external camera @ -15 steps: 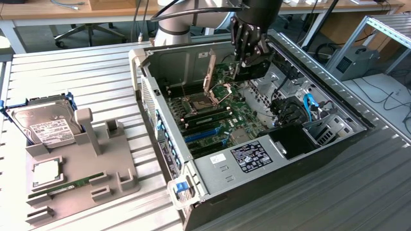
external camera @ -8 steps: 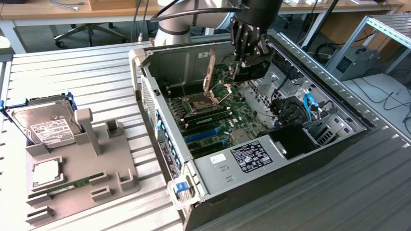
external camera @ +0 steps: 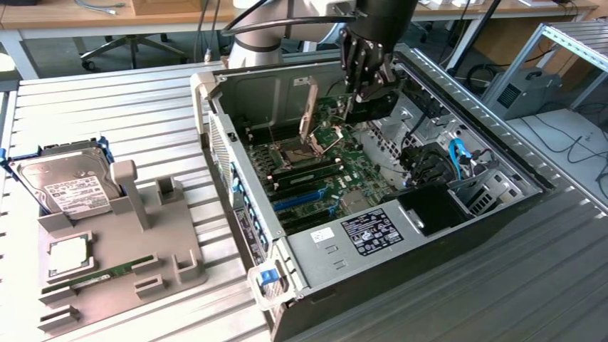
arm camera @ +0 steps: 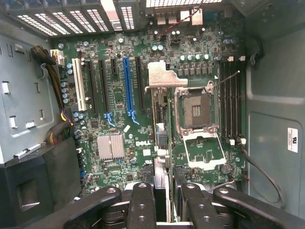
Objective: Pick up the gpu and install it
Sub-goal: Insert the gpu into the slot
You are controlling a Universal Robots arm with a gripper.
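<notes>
I hold the gpu [arm camera: 159,143] edge-on in closed fingers [arm camera: 143,205] above the motherboard [arm camera: 119,95]; insertion step, needing slot [arm camera: 127,86] alignment.

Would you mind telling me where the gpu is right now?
The gpu is held edge-on in the gripper above the open computer case, over the motherboard, near the empty CPU socket.
</notes>
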